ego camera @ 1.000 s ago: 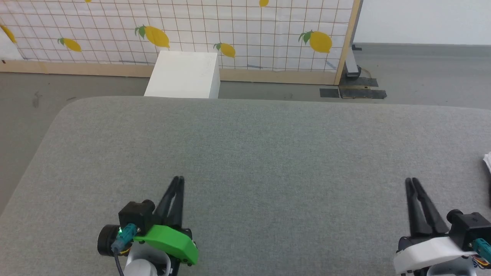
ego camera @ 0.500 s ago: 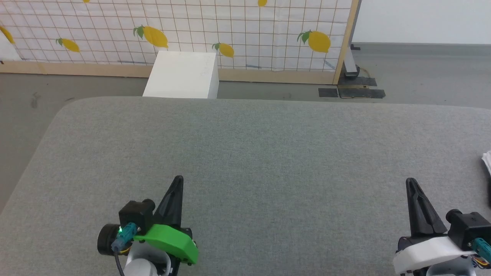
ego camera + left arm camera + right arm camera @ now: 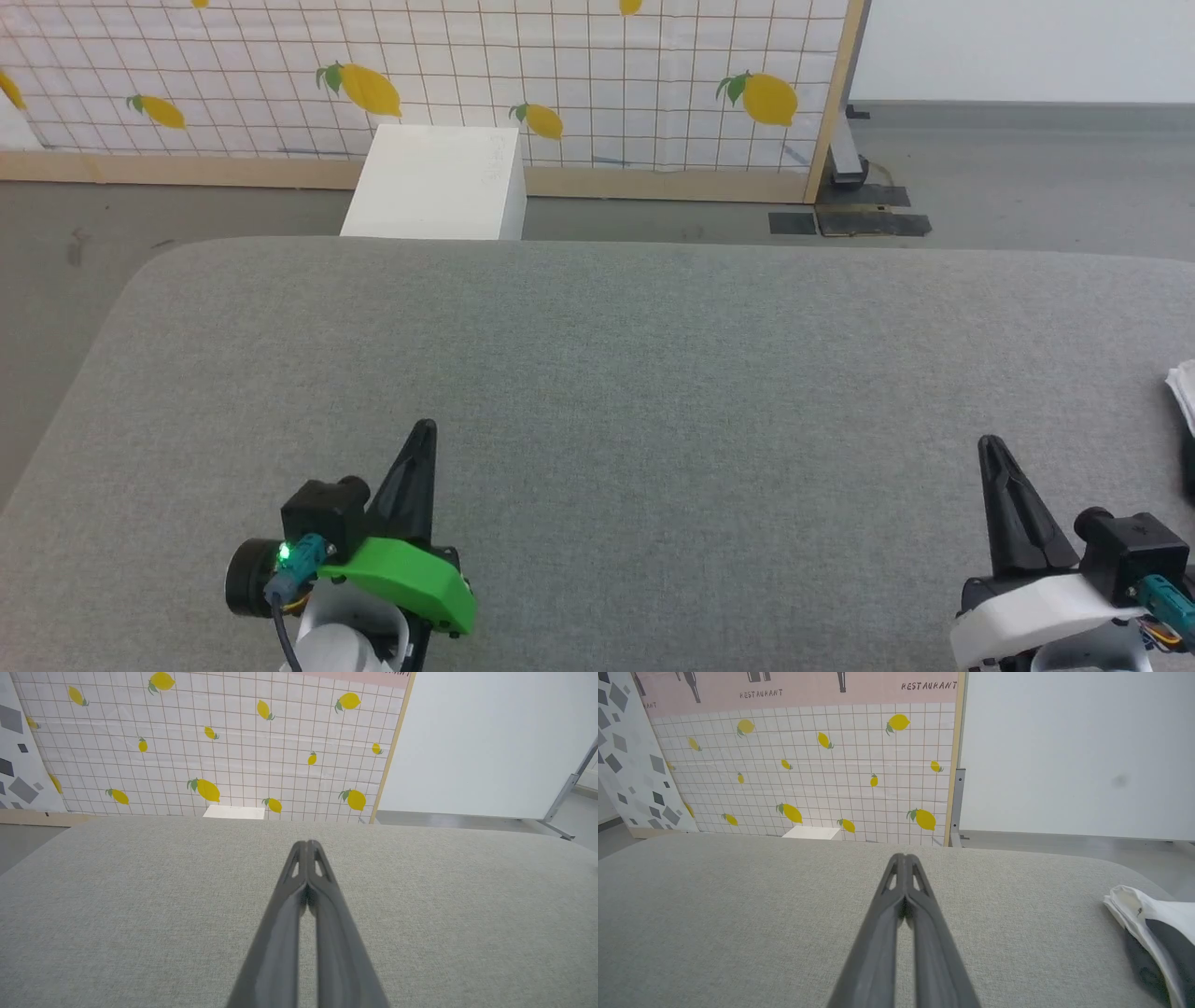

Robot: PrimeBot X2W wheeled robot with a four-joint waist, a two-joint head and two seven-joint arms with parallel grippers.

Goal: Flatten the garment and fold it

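2 closed: L tool [image 3: 425, 427], R tool [image 3: 985, 442]; 1 garment [image 3: 1148, 912], rt edge.

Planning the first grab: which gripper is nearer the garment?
The right gripper, white-housed: the garment lies at the right edge of the grey surface, far from the green-housed left gripper.

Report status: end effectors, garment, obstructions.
Left end effector shut, empty. Right end effector shut, empty. Garment bunched at grey pad right edge, untouched. No obstruction seen between them.
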